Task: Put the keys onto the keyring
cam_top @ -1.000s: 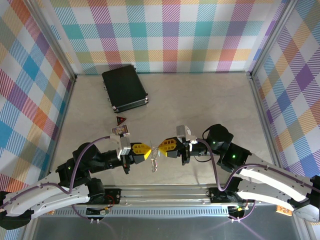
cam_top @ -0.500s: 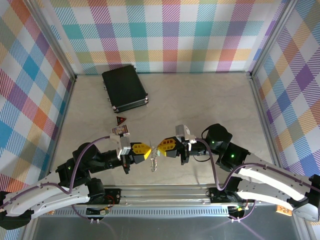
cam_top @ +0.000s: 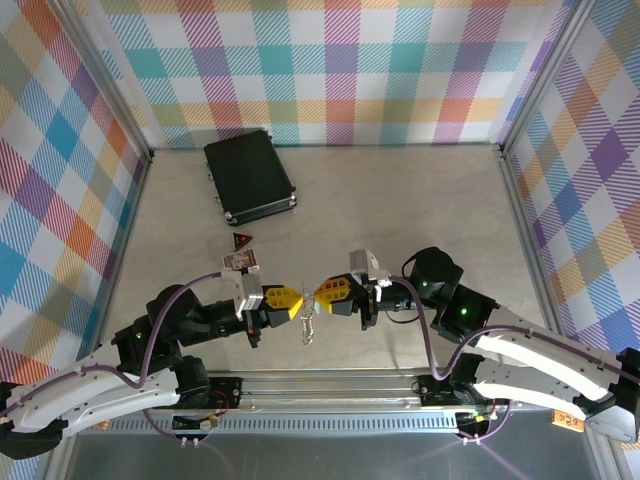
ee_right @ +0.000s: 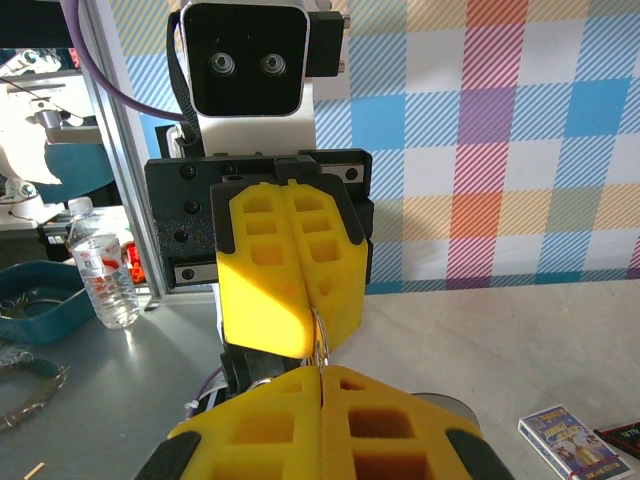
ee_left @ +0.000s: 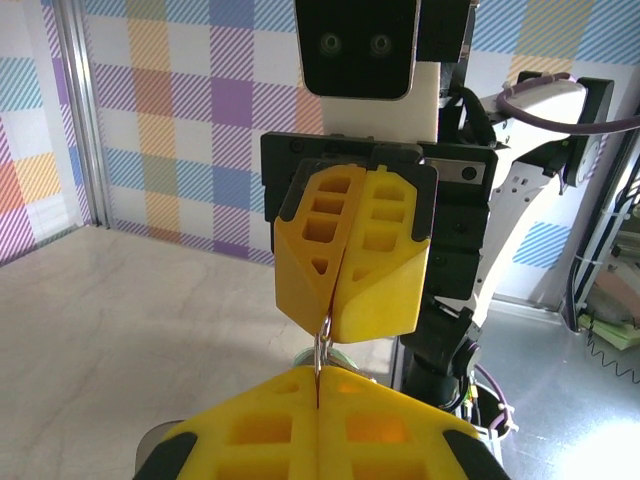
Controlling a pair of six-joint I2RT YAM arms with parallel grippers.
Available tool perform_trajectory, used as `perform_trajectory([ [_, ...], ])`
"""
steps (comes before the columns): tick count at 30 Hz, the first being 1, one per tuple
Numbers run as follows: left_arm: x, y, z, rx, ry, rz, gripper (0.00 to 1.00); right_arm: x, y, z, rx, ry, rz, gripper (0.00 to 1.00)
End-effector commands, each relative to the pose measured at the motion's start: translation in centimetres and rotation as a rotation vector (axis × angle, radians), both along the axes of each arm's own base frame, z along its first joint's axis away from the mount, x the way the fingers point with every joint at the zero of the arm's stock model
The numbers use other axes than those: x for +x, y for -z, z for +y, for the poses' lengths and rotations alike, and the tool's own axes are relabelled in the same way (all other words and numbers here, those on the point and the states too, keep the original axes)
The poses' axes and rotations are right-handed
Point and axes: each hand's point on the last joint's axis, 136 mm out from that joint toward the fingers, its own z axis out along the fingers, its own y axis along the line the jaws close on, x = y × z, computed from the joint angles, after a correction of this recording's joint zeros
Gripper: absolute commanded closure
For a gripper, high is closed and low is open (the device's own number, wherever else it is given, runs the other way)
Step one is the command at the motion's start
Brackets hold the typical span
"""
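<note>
My left gripper [cam_top: 297, 303] and right gripper [cam_top: 321, 293] meet tip to tip above the middle of the table's [cam_top: 420, 200] near edge. Both are clamped fully closed on the keyring [cam_top: 309, 327]. Most of it dangles below the fingertips as a small, blurred silver shape. The wrist views show just a thin wire loop between the yellow pads. I cannot pick out the key for certain. A pale green patch [ee_left: 338, 357] behind that loop may be its head. Since a second ago, the right wrist has hardly moved and the rest matches.
</note>
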Motion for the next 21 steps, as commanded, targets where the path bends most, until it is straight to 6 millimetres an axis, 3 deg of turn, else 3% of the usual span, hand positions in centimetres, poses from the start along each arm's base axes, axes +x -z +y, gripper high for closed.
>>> perform_trajectory([
  [1,-0.09,-0.48,0.05,0.019,-0.001,-0.018,1.0,-0.67,-1.04,0.0,0.036,-0.032,-0.015,1.0],
  [21,-0.13,-0.91,-0.11,0.027,0.006,-0.027,1.0,-0.88,-0.23,0.6,-0.003,-0.06,-0.007,1.0],
])
